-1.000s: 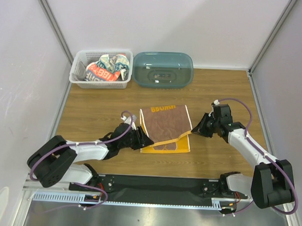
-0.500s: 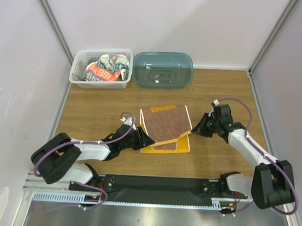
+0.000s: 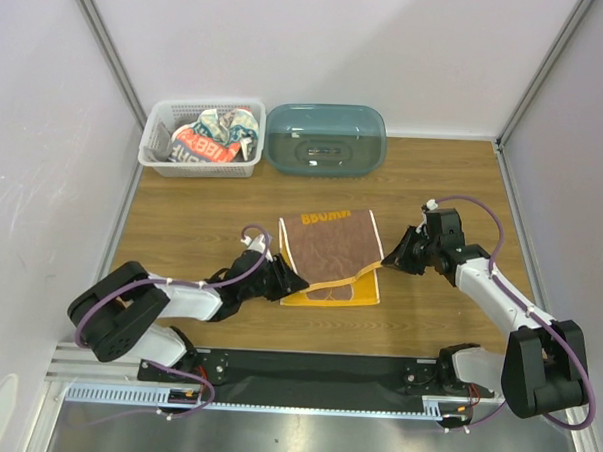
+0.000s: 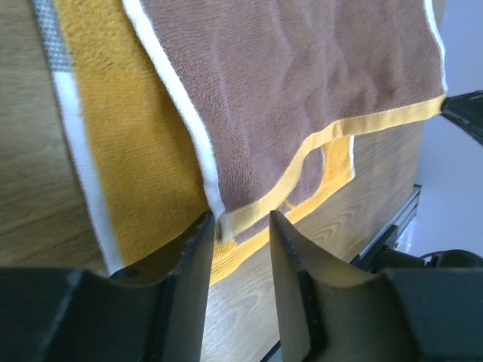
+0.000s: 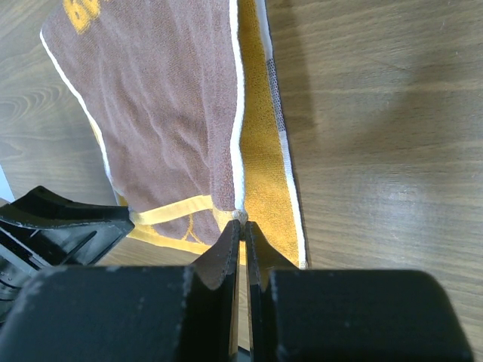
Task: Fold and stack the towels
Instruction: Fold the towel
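A brown cloth towel with orange lettering and edge (image 3: 330, 252) lay partly folded in the middle of the wooden tabletop (image 3: 202, 222), a hand at each near corner.
The right hand (image 3: 386, 262) was pinched shut on the near-right corner of the towel's brown upper layer; the left hand (image 4: 235, 224) stood partly open, its fingers (image 4: 192, 256) straddling that layer's near-left corner without closing on it; the orange underlayer lay flat on the wood; a white printed towel (image 3: 210, 140) sat crumpled in the white plastic lattice basket (image 3: 152, 161) at the far left, beside the translucent teal oval tub (image 3: 325, 139).
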